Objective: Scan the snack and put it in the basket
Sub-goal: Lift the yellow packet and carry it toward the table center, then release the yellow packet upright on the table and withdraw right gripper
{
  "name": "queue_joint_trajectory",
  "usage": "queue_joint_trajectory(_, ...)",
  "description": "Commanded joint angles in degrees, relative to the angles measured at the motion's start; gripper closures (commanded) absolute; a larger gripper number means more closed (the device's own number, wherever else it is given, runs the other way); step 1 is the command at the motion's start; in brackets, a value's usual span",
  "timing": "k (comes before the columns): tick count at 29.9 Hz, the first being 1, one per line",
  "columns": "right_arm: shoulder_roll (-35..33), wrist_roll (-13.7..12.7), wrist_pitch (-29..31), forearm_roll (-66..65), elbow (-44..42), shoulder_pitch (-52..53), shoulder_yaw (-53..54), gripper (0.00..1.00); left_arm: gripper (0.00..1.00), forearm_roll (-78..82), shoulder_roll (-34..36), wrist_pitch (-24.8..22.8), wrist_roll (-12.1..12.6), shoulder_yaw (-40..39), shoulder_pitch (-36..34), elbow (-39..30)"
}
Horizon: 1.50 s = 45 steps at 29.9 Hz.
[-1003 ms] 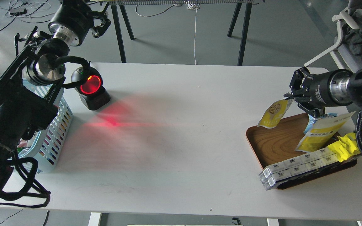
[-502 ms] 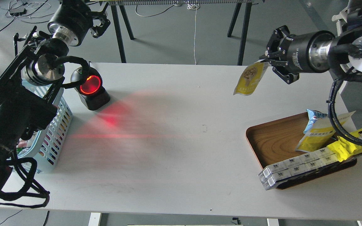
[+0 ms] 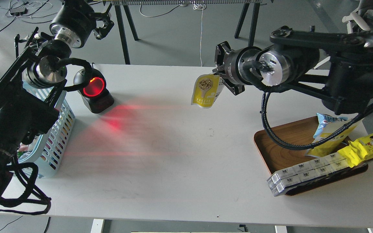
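Note:
The snack [image 3: 206, 90] is a small yellow pouch with a white top and a round picture of brownish nuts. It hangs in the air over the far middle of the white table [image 3: 173, 155]. My right gripper [image 3: 221, 76] is shut on its top edge. The black scanner [image 3: 93, 91] with a glowing red window stands at the far left and throws red light across the table. The light blue slotted basket [image 3: 57, 129] stands at the left edge, partly hidden by my left arm. My left gripper [image 3: 103, 24] is raised beyond the table's far left edge; its fingers look spread.
A brown wooden tray [image 3: 280, 149] at the right holds white boxes [image 3: 306, 173], a bright yellow wrapper with a cartoon face [image 3: 367, 145] and a flat yellow-and-white pouch [image 3: 330, 142]. Table legs and cables stand beyond the far edge.
My right gripper has lifted the snack off the tray and carried it left, from the right edge to over the far middle of the table. The left arm has not moved.

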Motion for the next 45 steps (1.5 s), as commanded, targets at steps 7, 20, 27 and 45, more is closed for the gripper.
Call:
queue_joint_trajectory(7, 5.6, 0.0, -0.3, -0.9, -1.0, -3.4, -0.1, 0.99, 0.0, 0.0, -0.1, 0.0, 0.0, 0.0, -0.1, 0.0)
queue_joint_trajectory(20, 8.0, 0.0, -0.3, -1.6, -2.4, -4.3, 0.0, 0.81, 0.0, 0.0, 0.0, 0.0, -0.1, 0.0, 0.0, 0.0)
queue_joint_trajectory(27, 8.0, 0.0, -0.3, -1.6, -3.6, -3.3, 0.7, 0.4, 0.0, 0.0, 0.1, 0.0, 0.0, 0.0, 0.0, 0.0)
queue_joint_trajectory(45, -9.4, 0.0, -0.3, -1.5, -3.1, 3.2, 5.3, 0.0, 0.0, 2.2, 2.9, 0.5, 1.8, 2.6, -2.4, 2.9)
